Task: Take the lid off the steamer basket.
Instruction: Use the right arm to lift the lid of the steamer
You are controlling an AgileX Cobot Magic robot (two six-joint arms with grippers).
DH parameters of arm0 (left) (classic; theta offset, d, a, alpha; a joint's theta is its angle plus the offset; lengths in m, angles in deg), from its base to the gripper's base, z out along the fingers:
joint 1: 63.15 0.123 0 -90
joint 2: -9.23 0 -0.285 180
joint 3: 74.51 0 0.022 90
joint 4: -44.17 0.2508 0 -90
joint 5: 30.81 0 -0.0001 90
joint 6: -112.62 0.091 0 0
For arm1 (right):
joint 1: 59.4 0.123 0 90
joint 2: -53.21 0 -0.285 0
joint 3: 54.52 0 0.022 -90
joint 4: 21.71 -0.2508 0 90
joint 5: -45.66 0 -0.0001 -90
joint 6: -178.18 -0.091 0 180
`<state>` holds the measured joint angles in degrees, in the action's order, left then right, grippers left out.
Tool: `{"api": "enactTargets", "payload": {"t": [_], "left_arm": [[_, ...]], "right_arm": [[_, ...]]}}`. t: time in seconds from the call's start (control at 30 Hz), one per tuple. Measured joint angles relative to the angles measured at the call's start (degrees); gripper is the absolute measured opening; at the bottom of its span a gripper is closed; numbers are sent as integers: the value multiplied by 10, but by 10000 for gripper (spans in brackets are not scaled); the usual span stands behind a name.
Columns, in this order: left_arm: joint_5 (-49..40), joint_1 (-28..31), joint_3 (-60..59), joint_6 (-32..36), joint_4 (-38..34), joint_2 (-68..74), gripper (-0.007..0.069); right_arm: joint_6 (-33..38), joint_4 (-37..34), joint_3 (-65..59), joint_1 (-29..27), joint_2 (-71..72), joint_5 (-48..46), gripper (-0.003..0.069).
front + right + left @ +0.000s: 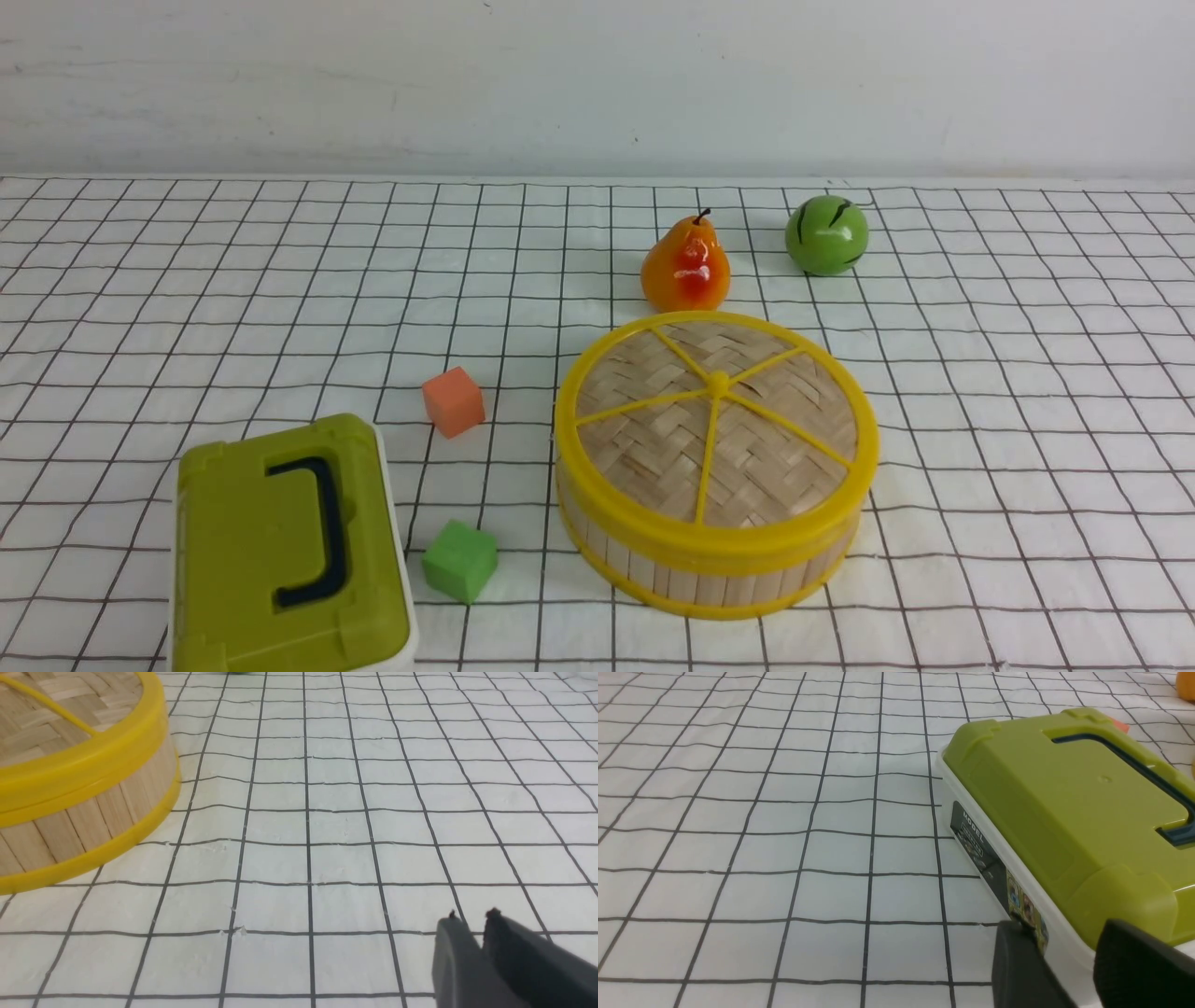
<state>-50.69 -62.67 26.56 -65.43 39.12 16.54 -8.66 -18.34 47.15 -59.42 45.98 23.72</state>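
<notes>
An olive-green rectangular box sits near left; right of it the yellow-rimmed woven bamboo lid caps the round slatted steamer basket, untouched, left gripper slightly parted, right gripper barely parted.

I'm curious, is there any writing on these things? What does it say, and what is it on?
"MODEL": on the dark label on the white side of the olive-green box.
Smaller print under it: too blurred to read.
Coloured stickers beside the label: too small to read.
No writing shows on the lid, steamer basket, pear, green ball, orange cube or green cube.
</notes>
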Motion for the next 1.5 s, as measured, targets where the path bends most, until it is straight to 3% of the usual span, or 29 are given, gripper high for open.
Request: {"api": "enactTargets", "payload": {"t": [0.27, 0.43, 0.47, 0.53, 0.6, 0.73, 1.0, 1.07, 1.2, 1.23, 1.33, 1.4, 1.5], "left_arm": [[0, 0, 0, 0, 0, 0, 239], [0, 0, 0, 0, 0, 0, 239], [0, 0, 0, 0, 0, 0, 239], [0, 0, 0, 0, 0, 0, 239], [0, 0, 0, 0, 0, 0, 239], [0, 0, 0, 0, 0, 0, 239], [0, 0, 0, 0, 0, 0, 239], [0, 0, 0, 0, 0, 0, 239], [0, 0, 0, 0, 0, 0, 239], [0, 0, 0, 0, 0, 0, 239], [0, 0, 0, 0, 0, 0, 239], [0, 0, 0, 0, 0, 0, 239], [0, 0, 0, 0, 0, 0, 239]], "right_arm": [[-3, -22, 0, 0, 0, 0, 102], [-79, -205, 0, 0, 0, 0, 111], [-84, -205, 0, 0, 0, 0, 111], [-144, -325, -3, 0, 0, 2, 111], [-160, -375, -5, 0, 0, 15, 113], [-165, -414, -5, 0, 0, 52, 118], [-161, -424, -3, 0, 0, 69, 125], [-145, -424, 3, 0, 0, 64, 126], [-25, -400, 90, 0, -10, 25, 104], [35, -379, 148, 0, -38, -8, 69], [129, -338, 268, 0, -117, -96, -2], [179, -324, 324, 0, -170, -145, -20], [295, -309, 480, 0, -296, -301, -24]]}}
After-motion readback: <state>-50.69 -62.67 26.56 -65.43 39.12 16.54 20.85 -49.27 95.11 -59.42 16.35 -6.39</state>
